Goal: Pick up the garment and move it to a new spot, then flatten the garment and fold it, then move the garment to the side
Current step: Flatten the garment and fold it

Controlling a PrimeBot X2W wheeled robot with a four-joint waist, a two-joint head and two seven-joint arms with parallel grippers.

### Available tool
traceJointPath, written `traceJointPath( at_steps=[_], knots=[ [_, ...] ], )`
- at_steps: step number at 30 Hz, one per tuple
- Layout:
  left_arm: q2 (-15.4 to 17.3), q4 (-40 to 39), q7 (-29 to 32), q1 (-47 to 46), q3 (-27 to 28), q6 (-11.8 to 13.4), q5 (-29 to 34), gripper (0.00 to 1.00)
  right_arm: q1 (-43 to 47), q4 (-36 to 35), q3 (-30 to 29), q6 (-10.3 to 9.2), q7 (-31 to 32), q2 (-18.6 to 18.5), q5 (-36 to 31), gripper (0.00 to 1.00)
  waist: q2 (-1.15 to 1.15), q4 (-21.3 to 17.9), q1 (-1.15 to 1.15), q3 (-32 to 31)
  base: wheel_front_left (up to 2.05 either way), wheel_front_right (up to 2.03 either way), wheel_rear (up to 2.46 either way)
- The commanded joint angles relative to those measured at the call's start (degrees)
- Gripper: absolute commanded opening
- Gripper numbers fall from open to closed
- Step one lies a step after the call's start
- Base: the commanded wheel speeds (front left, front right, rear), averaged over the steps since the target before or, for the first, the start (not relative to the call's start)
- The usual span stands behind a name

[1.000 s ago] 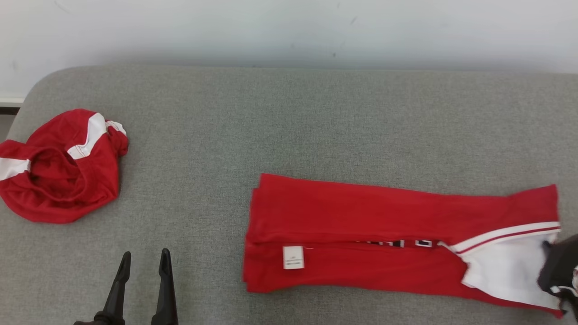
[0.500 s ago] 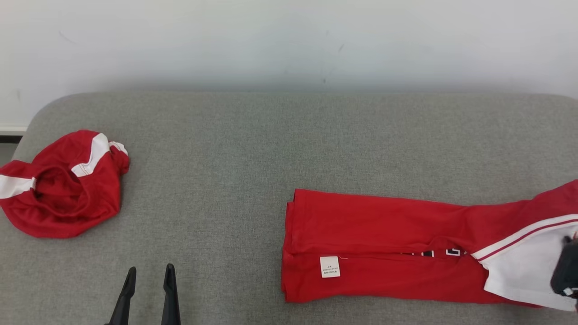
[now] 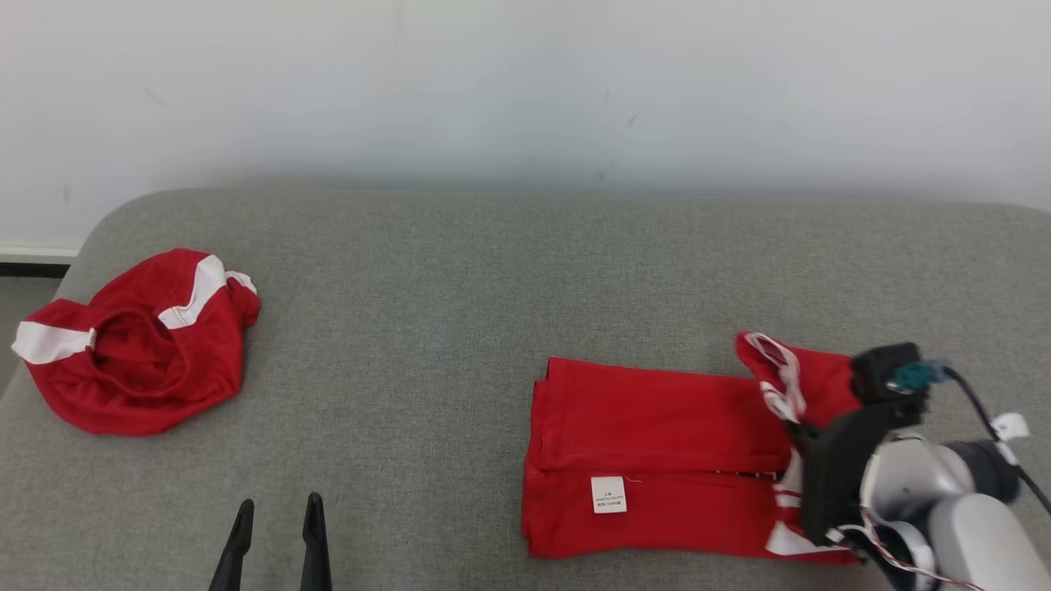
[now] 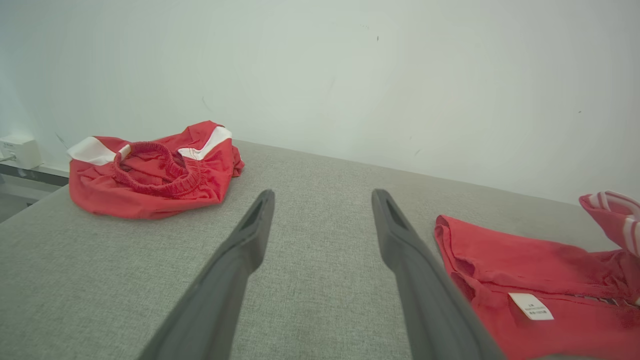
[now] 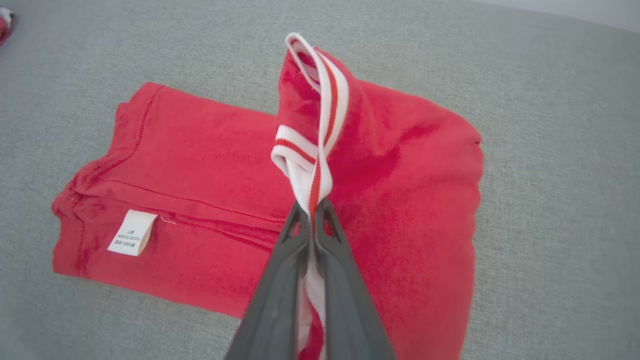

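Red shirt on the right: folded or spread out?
Folded: shirt doubled lengthwise; right gripper, shut on its striped end, holds that raised.

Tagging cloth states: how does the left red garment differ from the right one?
The left garment is a crumpled heap; the right garment lies folded in flat layers. The left garment lies untouched; the right claw pinches the right garment's striped edge, lifted. Both are red with white trim.

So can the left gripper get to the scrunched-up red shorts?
Probably yes. The left gripper is open and holds nothing, and only bare grey cushion lies between it and the scrunched-up red shorts.
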Motion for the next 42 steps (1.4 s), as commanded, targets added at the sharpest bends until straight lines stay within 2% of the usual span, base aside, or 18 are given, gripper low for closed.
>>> traceJointPath(
  at_steps=[1,7,13,21,33,34,35,36,42],
  knots=[
    [-0.03,-0.20,-0.17,0.68,0.04,0.17,-0.81,1.00,-1.70,0.51,2.52,-0.14,0.10,0.02,0.68,0.00,0.00,0.39,0.00,0.30,0.00,0.00,0.00],
    [-0.04,-0.15,-0.17,-0.53,-0.37,0.12,-0.88,1.00,-8.21,5.08,11.16,-0.14,-1.47,1.94,2.61,0.00,0.00,1.62,0.00,1.38,0.00,0.00,0.00],
    [-0.03,0.33,-0.17,-1.69,-1.24,0.08,-1.25,1.00,-13.21,10.85,16.73,-0.14,-2.68,4.10,3.32,0.00,0.00,3.57,0.00,2.30,0.00,0.00,0.00],
    [-0.02,0.75,-0.17,-2.72,-1.38,0.23,-1.64,1.00,-17.26,19.10,21.09,-0.14,-5.49,6.31,3.96,0.00,0.00,5.20,0.00,3.42,0.00,0.00,0.00],
    [-0.02,1.09,-0.17,-2.82,-2.26,0.63,-1.95,1.00,-20.02,27.14,24.49,-0.13,-10.47,8.19,5.07,0.00,0.00,6.30,0.00,3.51,0.00,0.00,0.00],
    [-0.03,1.11,-0.17,-2.89,-2.32,0.67,-2.02,1.00,-20.19,27.58,24.76,-0.13,-11.29,8.32,5.32,0.22,0.00,6.39,0.00,3.49,0.00,0.00,0.00],
    [-0.02,1.11,-0.17,-2.91,-2.35,0.70,-2.05,1.00,-20.16,28.05,24.87,-0.13,-11.99,8.44,5.79,0.69,0.00,6.44,0.00,3.43,0.00,0.00,0.00],
    [-0.03,1.12,-0.17,-2.88,-2.40,0.70,-2.07,1.00,-20.11,28.49,24.65,-0.14,-12.71,8.45,6.47,1.00,0.00,6.45,0.00,3.31,0.00,0.00,0.00],
    [-0.03,1.33,-0.17,-1.63,-2.18,1.02,-2.00,1.00,-19.42,27.93,22.16,-0.14,-19.10,8.54,10.44,1.00,0.00,5.97,0.00,1.78,0.00,0.00,0.00]
  ],
)
